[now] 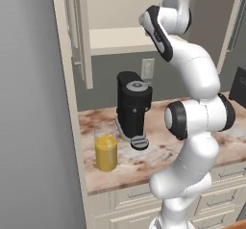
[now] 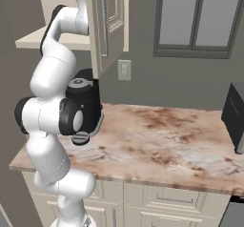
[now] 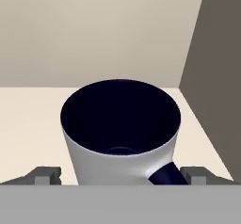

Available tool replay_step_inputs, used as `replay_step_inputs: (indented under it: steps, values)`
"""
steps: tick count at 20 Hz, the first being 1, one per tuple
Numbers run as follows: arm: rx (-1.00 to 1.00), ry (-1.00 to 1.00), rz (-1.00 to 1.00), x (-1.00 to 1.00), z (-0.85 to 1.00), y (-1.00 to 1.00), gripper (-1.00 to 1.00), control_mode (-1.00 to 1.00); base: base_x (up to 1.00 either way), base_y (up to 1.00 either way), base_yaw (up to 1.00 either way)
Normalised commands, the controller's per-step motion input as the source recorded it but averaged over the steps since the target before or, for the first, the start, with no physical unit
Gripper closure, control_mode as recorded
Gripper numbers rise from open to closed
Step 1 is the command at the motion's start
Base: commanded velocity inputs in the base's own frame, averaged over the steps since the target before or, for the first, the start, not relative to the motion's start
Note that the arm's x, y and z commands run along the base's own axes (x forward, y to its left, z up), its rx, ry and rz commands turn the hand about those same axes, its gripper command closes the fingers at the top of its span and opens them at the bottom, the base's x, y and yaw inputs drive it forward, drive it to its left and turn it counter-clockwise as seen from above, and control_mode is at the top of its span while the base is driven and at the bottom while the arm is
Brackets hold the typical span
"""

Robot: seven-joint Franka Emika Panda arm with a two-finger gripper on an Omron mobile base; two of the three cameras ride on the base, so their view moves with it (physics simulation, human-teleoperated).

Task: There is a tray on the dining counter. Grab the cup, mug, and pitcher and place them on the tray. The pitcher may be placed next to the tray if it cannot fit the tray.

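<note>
On cabinet shelf (image 3: 37, 119): fingers (image 3: 47, 175) spread wide, straddling grey mug (image 3: 120, 138), not visibly touching it.

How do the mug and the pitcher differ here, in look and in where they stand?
The mug is opaque grey with a dark inside and a dark handle; the pitcher is clear glass, part full of yellow-orange liquid. The mug stands on a pale cabinet shelf, between the open fingers; the pitcher stands on the stone counter beside the black coffee machine. Both stand upright.

Glossy white robot arm (image 1: 192, 127) built of rounded, bulging segments, with black bands and round black caps at its joints.
</note>
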Motion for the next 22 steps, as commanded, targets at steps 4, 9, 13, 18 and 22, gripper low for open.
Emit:
replay_step_inputs:
  steps: [4,9,13,18,22]
  values:
    - [0.00,0.00,0.05,0.00,0.00,0.08,-1.00,-1.00,0.00,0.00,0.00]
    - [0.00,0.00,0.00,0.00,0.00,0.04,-1.00,-1.00,0.00,0.00,0.00]
    - [0.00,0.00,0.00,0.00,0.00,0.00,-1.00,-1.00,0.00,0.00,0.00]
    - [0.00,0.00,0.00,0.00,0.00,0.00,1.00,-1.00,0.00,0.00,0.00]
    - [0.00,0.00,0.00,0.00,0.00,0.00,1.00,-1.00,0.00,0.00,0.00]
